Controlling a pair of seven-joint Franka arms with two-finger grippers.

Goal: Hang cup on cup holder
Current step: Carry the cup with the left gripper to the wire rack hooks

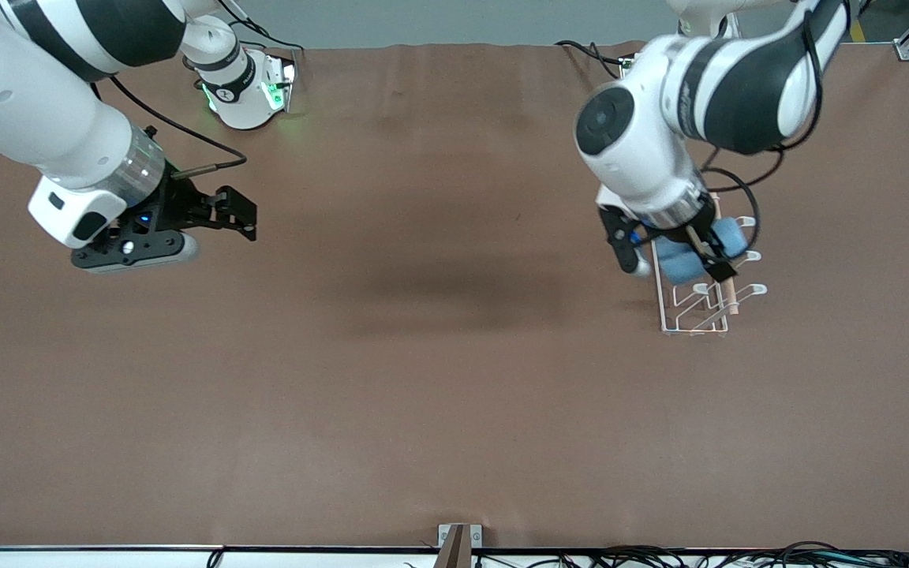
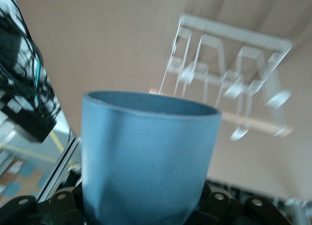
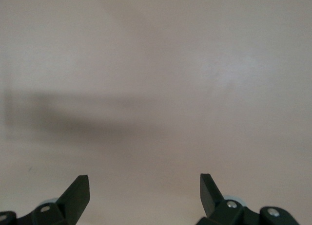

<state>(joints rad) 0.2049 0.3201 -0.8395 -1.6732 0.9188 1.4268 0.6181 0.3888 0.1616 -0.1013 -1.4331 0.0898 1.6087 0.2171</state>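
Note:
The light blue cup [image 1: 679, 264] is held in my left gripper [image 1: 683, 254], which is shut on it right over the cup holder [image 1: 695, 315]. The holder is a white wire rack with a light wooden rod [image 1: 729, 298], standing toward the left arm's end of the table. In the left wrist view the cup [image 2: 146, 161] fills the middle, its open rim pointing toward the blurred rack [image 2: 229, 74]; the black fingers show on both sides at the bottom. My right gripper [image 1: 240, 214] is open and empty over bare table at the right arm's end, and is moving; the right wrist view shows its spread fingertips [image 3: 78, 193].
The brown table [image 1: 439, 355] spreads wide between the two arms. The right arm's base [image 1: 245, 87] stands at the table's top edge. Cables [image 1: 699, 556] lie along the edge nearest the front camera.

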